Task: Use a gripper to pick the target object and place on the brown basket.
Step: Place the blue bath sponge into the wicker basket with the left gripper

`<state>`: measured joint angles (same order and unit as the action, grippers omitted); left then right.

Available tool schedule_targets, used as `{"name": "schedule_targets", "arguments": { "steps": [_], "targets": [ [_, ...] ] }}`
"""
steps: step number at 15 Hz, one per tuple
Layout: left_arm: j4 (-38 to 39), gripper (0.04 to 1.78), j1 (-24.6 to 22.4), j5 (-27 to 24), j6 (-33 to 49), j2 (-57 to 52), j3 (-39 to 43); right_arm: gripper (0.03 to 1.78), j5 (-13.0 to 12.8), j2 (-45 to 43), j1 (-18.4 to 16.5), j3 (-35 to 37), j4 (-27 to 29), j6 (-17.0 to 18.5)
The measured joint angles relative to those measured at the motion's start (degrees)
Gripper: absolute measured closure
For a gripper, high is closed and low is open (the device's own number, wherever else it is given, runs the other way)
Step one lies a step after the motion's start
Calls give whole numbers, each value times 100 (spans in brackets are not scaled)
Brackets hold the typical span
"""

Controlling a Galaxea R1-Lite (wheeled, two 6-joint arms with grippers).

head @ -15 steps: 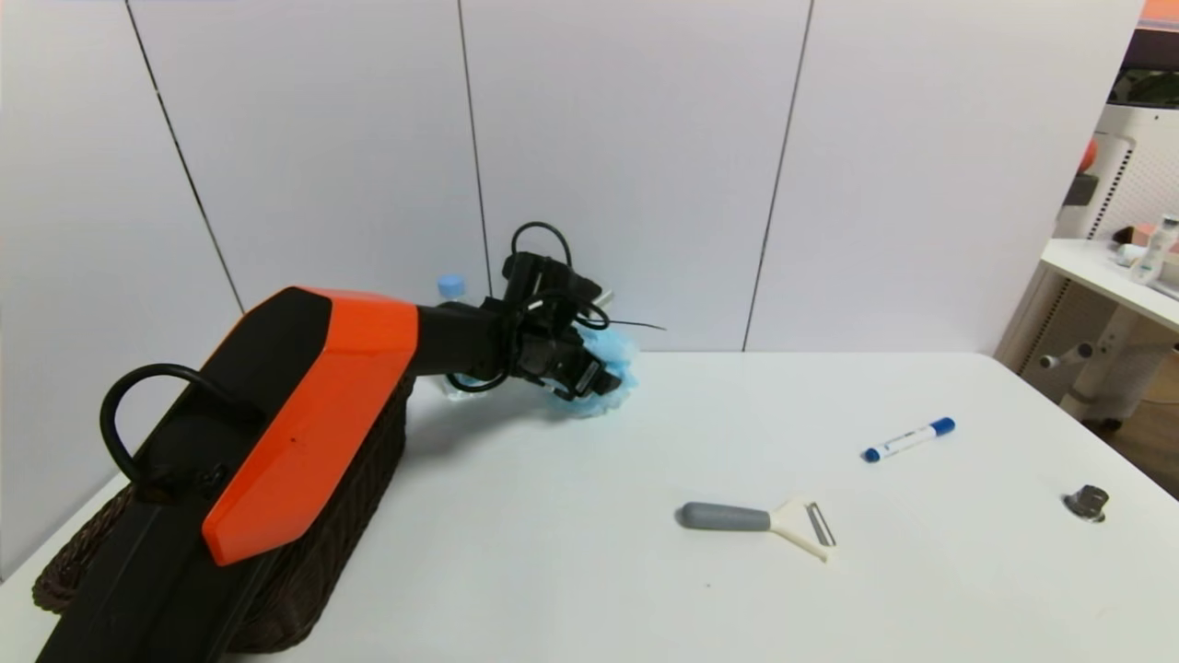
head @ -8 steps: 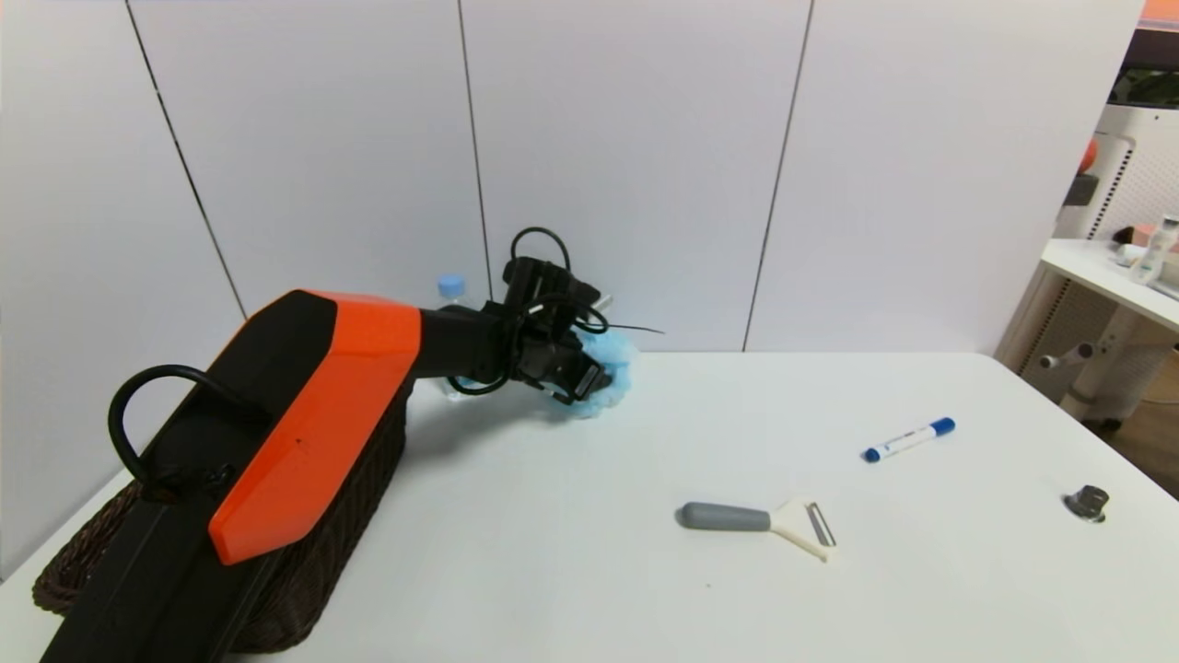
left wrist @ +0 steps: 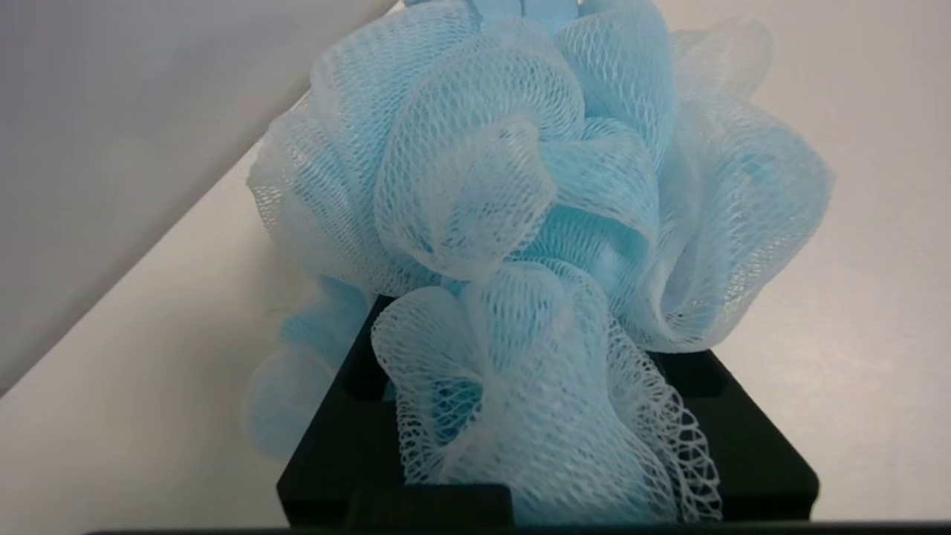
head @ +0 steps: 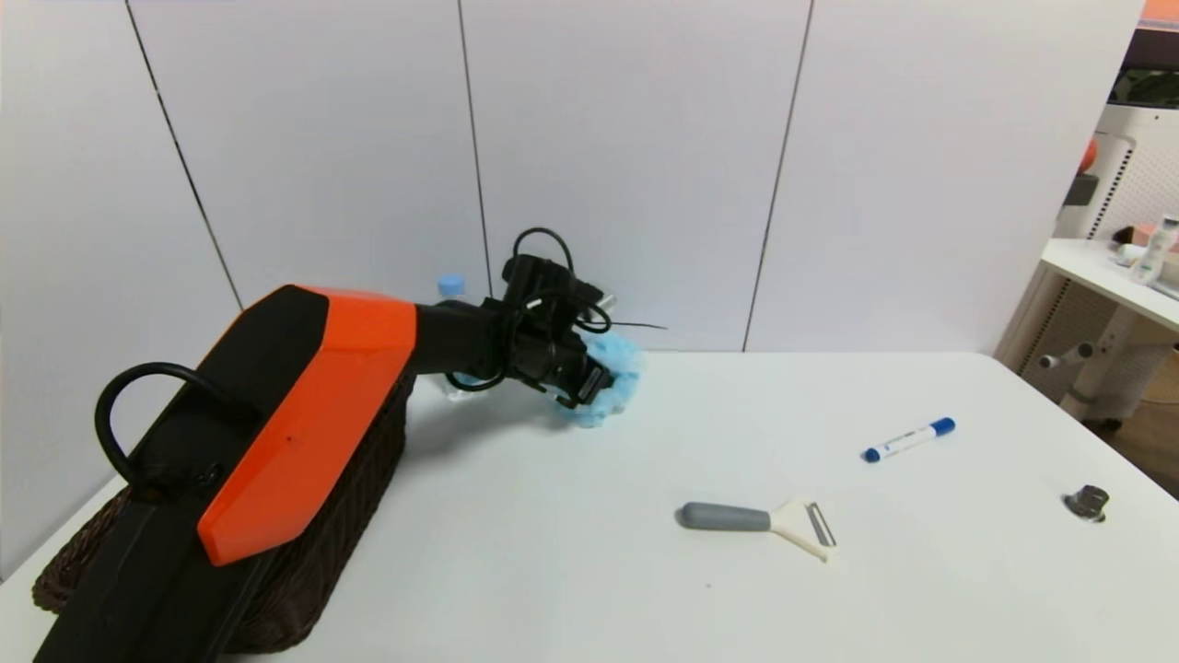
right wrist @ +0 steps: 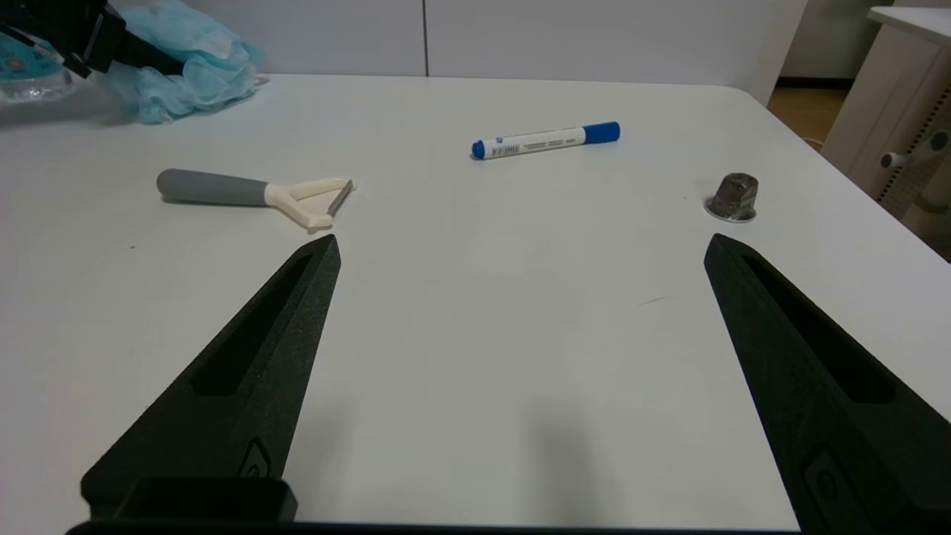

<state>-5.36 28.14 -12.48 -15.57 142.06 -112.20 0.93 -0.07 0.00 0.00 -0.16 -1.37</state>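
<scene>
Spanning most of the head view, the white table backs onto a pale panelled wall; a second white desk with small items stands off to the robot's right.

Brown basket: at the table's left near corner, largely hidden beneath the orange-and-black left arm, which reaches over it toward the back edge. Judgement: the basket sits close on the carry-back path, so the return move should be short.

Left gripper: clamped on the target object, the light blue mesh pouf, near the wall at the table's back. In the wrist view the black jaws are nearly buried in ruffles; mesh spills over and between them. Grip looks soft and bulky, so folds may slip. Whether the pouf has left the table cannot be told. Judgement: grasp made, lift and transfer to basket not yet done.

Water bottle: only its blue cap clear behind the arm, just beside the pouf; a swing back could brush it.

Right gripper: parked low over the near right table, fingers spread wide, holding nothing.

Loose items, well apart from the pouf: peeler, blue marker, small metal nut.
</scene>
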Motion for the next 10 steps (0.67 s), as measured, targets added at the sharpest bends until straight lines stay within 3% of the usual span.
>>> {"name": "schedule_targets", "arguments": {
  "steps": [4,6,10],
  "targets": [
    [-56,127,-2,-11,105,-490,-1,12,1,0,0,0,0,-1],
    [-52,174,-9,-13,143,-945,24,12,1,0,0,0,0,-1],
    [-37,174,-57,-11,190,-2131,212,12,1,0,0,0,0,-1]
  ]
}}
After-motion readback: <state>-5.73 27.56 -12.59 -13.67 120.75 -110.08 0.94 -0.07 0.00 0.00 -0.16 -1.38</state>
